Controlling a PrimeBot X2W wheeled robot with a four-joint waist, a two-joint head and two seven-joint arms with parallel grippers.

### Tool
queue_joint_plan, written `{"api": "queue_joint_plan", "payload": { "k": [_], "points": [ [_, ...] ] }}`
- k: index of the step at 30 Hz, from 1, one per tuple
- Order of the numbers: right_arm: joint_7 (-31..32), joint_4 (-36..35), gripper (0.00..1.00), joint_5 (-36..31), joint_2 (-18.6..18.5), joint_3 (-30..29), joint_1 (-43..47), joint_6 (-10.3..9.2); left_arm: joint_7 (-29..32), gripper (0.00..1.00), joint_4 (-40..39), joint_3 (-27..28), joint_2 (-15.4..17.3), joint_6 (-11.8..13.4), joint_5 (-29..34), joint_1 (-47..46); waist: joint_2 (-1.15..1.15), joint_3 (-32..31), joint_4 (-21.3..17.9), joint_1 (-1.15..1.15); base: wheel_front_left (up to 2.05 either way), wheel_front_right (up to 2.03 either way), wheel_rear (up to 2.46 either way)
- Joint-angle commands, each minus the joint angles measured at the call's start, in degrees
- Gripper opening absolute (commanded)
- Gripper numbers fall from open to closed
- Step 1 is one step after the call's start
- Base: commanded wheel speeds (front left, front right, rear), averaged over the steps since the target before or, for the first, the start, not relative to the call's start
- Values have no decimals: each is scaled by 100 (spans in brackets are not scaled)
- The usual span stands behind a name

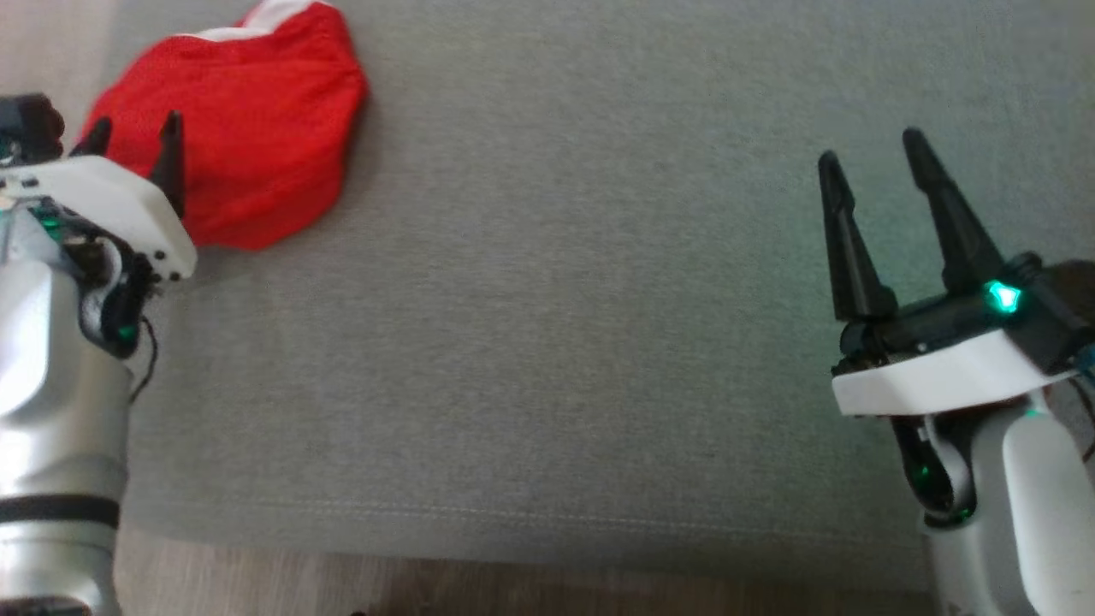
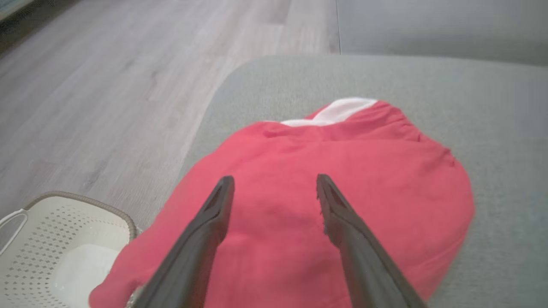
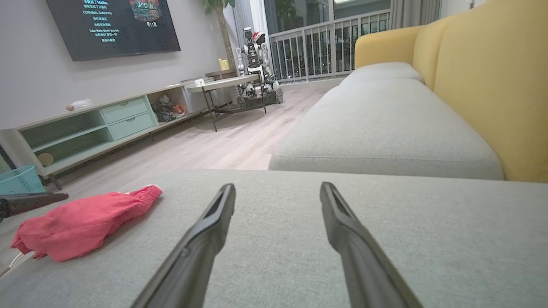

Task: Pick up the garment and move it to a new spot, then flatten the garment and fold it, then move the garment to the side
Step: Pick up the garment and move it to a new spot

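Head view is showing the red garment [image 1: 248,128] lying bunched up in a rounded heap at the far left corner of the grey sofa cushion [image 1: 556,299], with a bit of white trim [image 1: 274,13] peeking out at its far edge. So the left gripper [image 1: 137,120] is hanging right at the near-left part of the heap, fingers spread apart and pinching nothing. Whether the tips are actually touching the cloth, I can't tell from these angles. Left wrist view is backing that up: both dark fingers are pointing over the red fabric with a clear gap between them, and the cloth is sitting close to the cushion's rounded corner. Down past that corner a pale perforated basket [image 2: 85,201] is sitting on the wood floor [image 2: 128,85].

Meanwhile the right gripper [image 1: 871,147] is hovering way over on the right side of the cushion, well apart from the garment, jaws also spread wide and holding nothing, a green light [image 1: 1003,297] glowing on its body. Right wrist view is looking along the cushion with the garment off at its left, and one dark finger of the left gripper is poking in from the left edge just above the cloth. Behind that, a yellow backrest [image 3: 492,85] is running along the right, a TV [image 3: 111,25] is hanging on the wall over a low cabinet [image 3: 85,124], and another robot [image 3: 257,47] is standing by the railing [image 3: 325,47].
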Motion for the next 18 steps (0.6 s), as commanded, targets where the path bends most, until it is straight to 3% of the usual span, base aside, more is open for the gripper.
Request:
{"api": "queue_joint_plan", "payload": {
  "k": [1, 4, 8, 9, 10, 11, 14, 18],
  "points": [
    [25, -270, 100, 10, -2, 138, -109, -2, 72, 100, -19, 112, 374, -15, 72, -248, 0, 256, -263, -1, 0, 0, 0],
    [33, -372, 100, 10, -2, 184, -110, -2, 205, 100, 476, 27, 546, 50, 198, -549, 0, 346, -398, -1, 0, 0, 0],
    [23, -400, 100, -32, -2, 209, -84, -2, 527, 100, 1083, -21, 474, 30, 104, -828, 0, 384, -480, -1, 0, 0, 0],
    [12, -393, 100, -24, -2, 213, -88, -2, 596, 64, 1209, -57, 482, 20, 103, -870, 0, 382, -503, -1, 0, 0, 0],
    [-5, -384, 100, -16, -2, 211, -92, -2, 634, 15, 1324, -74, 497, 13, 93, -909, 0, 378, -523, -1, 0, 0, 0],
    [-24, -370, 100, -5, -2, 207, -97, -2, 632, 0, 1416, -87, 510, 8, 84, -943, 0, 367, -542, -1, 0, 0, 0],
    [-78, -308, 100, 28, -2, 172, -104, -2, 329, 0, 1541, -76, 537, 11, 58, -1006, 0, 286, -575, -1, 0, 0, 0],
    [-147, -177, 100, 67, -2, 139, -88, -2, -623, 0, 1418, 8, 525, 96, 22, -1065, 0, 51, -599, -1, 0, 0, 0]
  ]
}}
